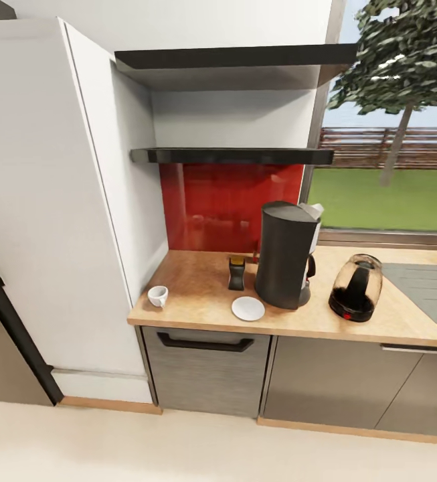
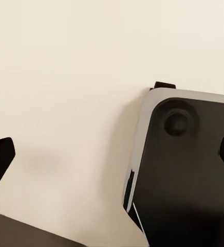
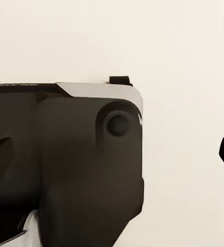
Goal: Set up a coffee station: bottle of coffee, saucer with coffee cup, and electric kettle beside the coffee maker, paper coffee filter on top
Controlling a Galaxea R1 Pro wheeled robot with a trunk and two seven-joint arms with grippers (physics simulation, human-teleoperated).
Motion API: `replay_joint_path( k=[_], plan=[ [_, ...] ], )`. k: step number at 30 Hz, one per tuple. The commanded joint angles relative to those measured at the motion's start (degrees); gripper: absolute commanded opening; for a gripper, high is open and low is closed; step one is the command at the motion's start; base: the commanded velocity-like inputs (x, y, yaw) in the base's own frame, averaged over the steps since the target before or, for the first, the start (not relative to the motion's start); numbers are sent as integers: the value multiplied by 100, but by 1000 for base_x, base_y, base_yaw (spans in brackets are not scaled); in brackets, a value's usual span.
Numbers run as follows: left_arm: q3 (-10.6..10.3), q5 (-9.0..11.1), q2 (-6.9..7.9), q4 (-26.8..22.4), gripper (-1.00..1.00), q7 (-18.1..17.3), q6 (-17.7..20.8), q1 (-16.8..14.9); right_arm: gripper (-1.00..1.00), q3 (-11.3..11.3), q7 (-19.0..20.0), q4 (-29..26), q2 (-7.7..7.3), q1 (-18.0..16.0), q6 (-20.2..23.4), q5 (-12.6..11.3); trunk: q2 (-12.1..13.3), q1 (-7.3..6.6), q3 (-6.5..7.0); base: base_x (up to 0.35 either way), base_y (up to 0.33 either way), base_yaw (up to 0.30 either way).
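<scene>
The black coffee maker stands on the light-wood countertop, with the white paper coffee filter on its top. Just left of it is the dark bottle of coffee, and the white saucer lies in front with nothing on it. The small coffee cup sits apart at the counter's left end. Right of the coffee maker is the glass electric kettle. The black kitchen shelf hangs above. My left gripper and right gripper are open over the floor, holding nothing.
A tall white cabinet borders the counter's left end. A steel sink lies at the right under a window. Dark grey cabinets sit below the counter. Both wrist views show parts of my own dark base over cream floor.
</scene>
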Motion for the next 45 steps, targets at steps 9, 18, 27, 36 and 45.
replay_joint_path(
  k=[9,18,27,36,45],
  plan=[
    [27,-74,198,325,100,5,3,29,100,60,-4,-1460,36,-10,-276,-52,-8,2,-9,0,0,-1],
    [27,-79,253,440,100,4,-22,35,100,488,-7,-3552,696,-14,-976,-44,-8,2,-9,0,0,0],
    [45,-70,448,440,100,4,8,11,100,752,-46,-5264,794,-183,-962,-55,-8,2,-9,15,52,0],
    [49,-62,444,448,100,6,-27,8,100,758,-892,-5458,794,-1789,403,-86,-8,2,-9,99,183,0],
    [54,-61,420,449,100,5,-35,8,100,758,-1476,-5459,794,-2836,1942,-95,-8,2,-9,4,7,0]
  ],
)
